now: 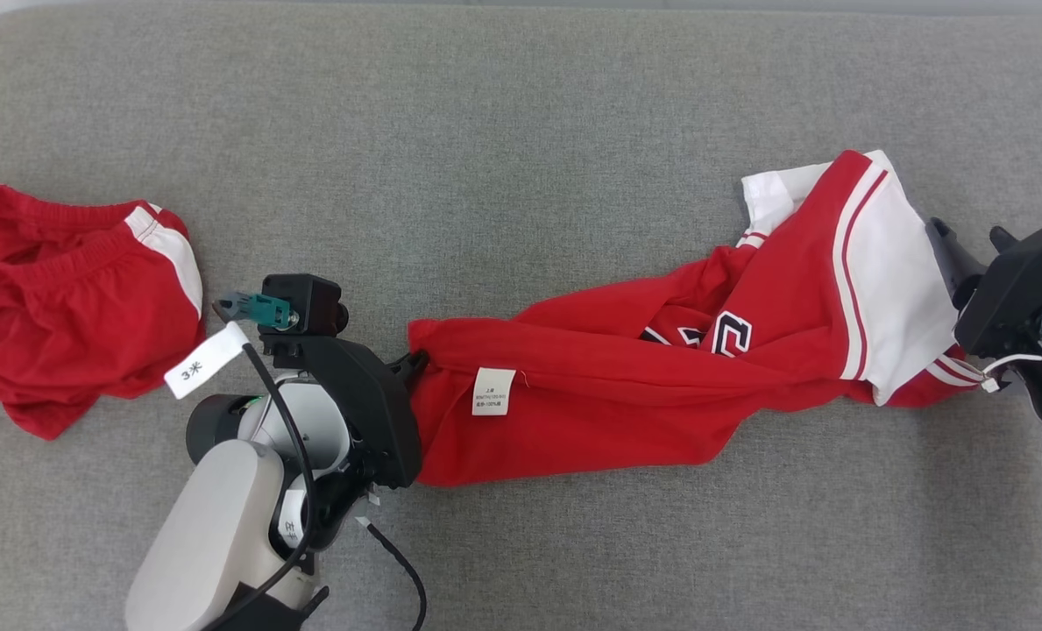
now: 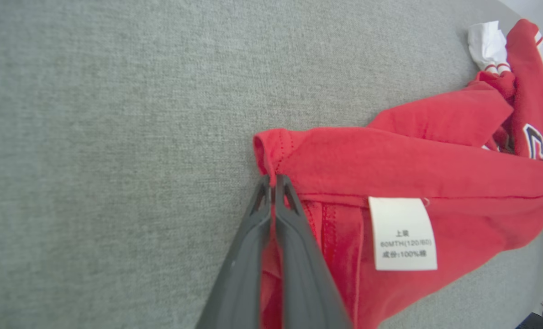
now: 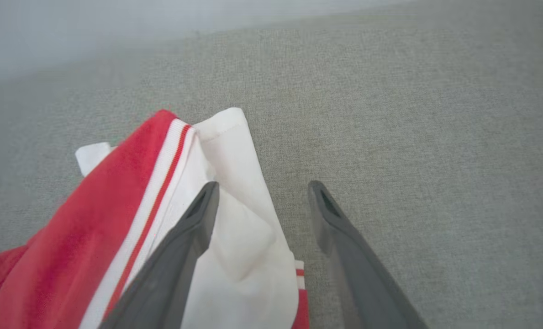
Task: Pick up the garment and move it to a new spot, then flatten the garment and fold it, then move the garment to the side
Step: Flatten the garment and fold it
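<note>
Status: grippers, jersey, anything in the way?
Left gripper shut on jersey hem. Right gripper open at white sleeve, no grip. Jersey bunched, not flat. Red shorts apart, far left.

At seven o'clock, the left forearm (image 1: 214, 526) is a smooth pale-grey shell ending in a black wrist block (image 1: 372, 412). A black cable (image 1: 286, 425) carries a white tag (image 1: 208, 359) beside a teal plug (image 1: 262, 308). The right pincer (image 3: 263, 187) has long, dark-grey, tapered fingers (image 3: 171, 265), slotted near the tips.
</note>
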### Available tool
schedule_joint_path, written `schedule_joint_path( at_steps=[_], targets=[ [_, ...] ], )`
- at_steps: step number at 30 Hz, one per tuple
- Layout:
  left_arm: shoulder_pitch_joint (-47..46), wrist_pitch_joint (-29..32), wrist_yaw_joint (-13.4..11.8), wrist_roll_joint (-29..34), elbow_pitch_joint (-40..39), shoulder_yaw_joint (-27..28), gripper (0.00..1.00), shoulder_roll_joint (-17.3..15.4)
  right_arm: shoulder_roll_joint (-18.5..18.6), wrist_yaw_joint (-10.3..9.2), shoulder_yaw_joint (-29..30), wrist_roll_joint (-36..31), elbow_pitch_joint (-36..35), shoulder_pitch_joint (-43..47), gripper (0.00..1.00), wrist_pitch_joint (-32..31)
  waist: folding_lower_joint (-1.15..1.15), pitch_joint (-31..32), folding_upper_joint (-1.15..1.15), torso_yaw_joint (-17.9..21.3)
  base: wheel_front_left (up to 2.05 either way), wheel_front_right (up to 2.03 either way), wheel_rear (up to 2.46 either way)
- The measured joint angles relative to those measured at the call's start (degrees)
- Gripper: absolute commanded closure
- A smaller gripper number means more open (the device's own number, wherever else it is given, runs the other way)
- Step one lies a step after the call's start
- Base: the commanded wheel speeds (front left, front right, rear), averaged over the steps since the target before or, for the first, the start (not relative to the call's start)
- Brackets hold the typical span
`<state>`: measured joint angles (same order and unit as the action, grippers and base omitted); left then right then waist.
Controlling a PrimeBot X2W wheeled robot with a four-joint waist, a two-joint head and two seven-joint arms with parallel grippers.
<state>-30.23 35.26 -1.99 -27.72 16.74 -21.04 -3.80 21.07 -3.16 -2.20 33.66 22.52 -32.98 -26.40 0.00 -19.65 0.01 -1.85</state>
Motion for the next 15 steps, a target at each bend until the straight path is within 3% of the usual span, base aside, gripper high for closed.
schedule_joint_path(
  at_steps=[13,15],
  targets=[
    [0.02,0.0,0.01,-0.04,0.09,-0.21,1.0,0.01,-1.63,-0.16,-1.23,0.68,3.46,1.88,0.03,-1.92,0.0,-0.14,0.0,-0.56,0.0,0.0,0.0],
    [0.01,0.0,0.01,-0.05,0.05,-0.41,1.0,0.03,-1.7,-0.01,-1.18,1.03,3.56,1.83,0.51,-1.94,0.0,-0.29,-0.01,-0.75,0.0,0.0,0.0]
  ],
)
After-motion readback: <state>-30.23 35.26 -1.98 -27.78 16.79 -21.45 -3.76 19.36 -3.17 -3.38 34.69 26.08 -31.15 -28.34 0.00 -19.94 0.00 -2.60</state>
